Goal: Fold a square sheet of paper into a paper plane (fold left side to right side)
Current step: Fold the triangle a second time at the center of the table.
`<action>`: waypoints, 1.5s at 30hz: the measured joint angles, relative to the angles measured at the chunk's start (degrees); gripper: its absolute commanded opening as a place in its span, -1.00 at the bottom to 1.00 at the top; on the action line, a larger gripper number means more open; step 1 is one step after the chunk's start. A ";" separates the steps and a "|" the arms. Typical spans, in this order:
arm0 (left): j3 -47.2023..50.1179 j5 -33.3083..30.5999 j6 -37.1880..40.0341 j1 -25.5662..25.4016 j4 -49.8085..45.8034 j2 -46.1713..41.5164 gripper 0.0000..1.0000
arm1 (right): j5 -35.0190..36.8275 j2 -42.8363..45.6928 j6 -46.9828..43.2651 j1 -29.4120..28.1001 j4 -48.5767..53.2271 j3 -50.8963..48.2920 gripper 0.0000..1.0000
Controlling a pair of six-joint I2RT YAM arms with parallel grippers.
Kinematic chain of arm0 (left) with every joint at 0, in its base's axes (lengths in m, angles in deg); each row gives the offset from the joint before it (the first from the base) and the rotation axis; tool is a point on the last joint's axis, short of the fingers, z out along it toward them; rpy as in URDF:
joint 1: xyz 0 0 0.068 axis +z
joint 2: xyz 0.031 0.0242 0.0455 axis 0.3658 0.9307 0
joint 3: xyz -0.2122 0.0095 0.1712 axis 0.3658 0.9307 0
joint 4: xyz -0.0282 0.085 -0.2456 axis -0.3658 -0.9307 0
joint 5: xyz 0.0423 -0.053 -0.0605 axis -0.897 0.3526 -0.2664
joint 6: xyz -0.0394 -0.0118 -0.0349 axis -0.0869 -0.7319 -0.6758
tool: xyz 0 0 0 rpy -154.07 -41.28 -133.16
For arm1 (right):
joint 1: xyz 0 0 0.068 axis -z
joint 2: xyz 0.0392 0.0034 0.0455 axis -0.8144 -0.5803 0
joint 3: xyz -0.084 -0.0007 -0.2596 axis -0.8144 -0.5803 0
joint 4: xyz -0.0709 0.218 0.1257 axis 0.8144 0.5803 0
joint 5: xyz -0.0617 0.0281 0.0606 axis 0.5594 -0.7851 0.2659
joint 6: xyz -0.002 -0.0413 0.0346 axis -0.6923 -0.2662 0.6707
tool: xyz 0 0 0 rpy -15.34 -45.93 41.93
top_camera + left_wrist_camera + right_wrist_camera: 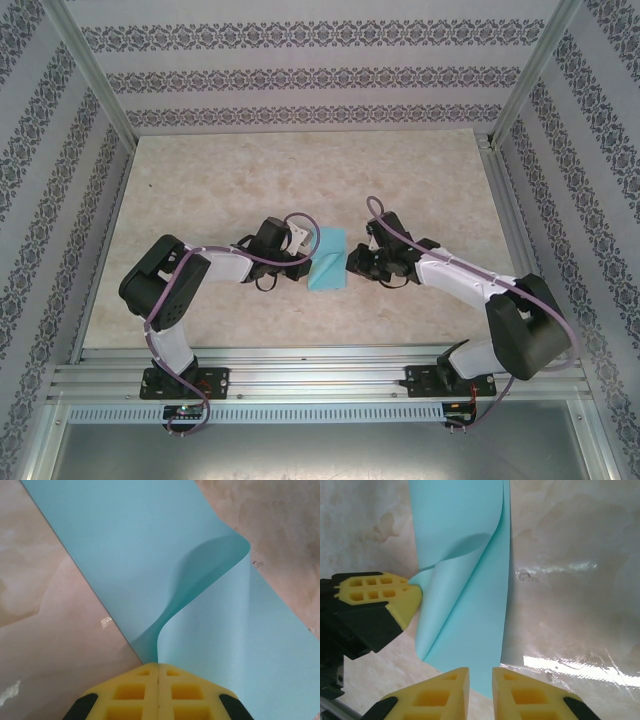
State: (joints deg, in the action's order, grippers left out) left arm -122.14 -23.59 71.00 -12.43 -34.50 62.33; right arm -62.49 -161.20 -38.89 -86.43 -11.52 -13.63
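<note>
The light-blue square sheet of paper (pixel 328 260) lies mid-table between both arms, partly folded over itself. My left gripper (pixel 308 250) is shut on the sheet's left edge, which runs into the seam between the yellow pads (pixel 158 665). That pinched flap of the paper (pixel 210 630) curls up and over the flat part. In the right wrist view the left gripper (pixel 412 592) holds the curled flap of the paper (pixel 470 605). My right gripper (pixel 480 672) hovers at the sheet's right side with a narrow gap between its jaws and nothing in it. It also shows from above, the right gripper (pixel 352 262).
The beige marble-look table (pixel 220 180) has bare surface around the paper. Patterned walls and metal frame posts (pixel 95 75) close in the left, right and back. An aluminium rail (pixel 320 365) carries both arm bases at the near edge.
</note>
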 measured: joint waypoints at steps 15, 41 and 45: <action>-1.22 0.02 0.00 -1.18 -0.42 0.70 -1.00 | -0.87 -7.98 3.63 -3.28 -5.79 -0.92 -0.66; -2.73 -0.63 0.42 -2.25 -1.68 1.57 -1.00 | -1.25 -11.37 3.39 -3.74 -6.97 -1.03 -0.71; -2.73 -1.11 0.42 -2.29 -1.66 1.57 -1.00 | -1.25 -11.37 3.19 -3.74 -6.62 -0.98 -0.71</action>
State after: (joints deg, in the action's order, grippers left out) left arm -124.87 -24.70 71.42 -14.73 -36.16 63.90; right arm -63.73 -172.57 -35.70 -90.17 -18.14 -14.61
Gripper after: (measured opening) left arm 0.058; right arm 0.146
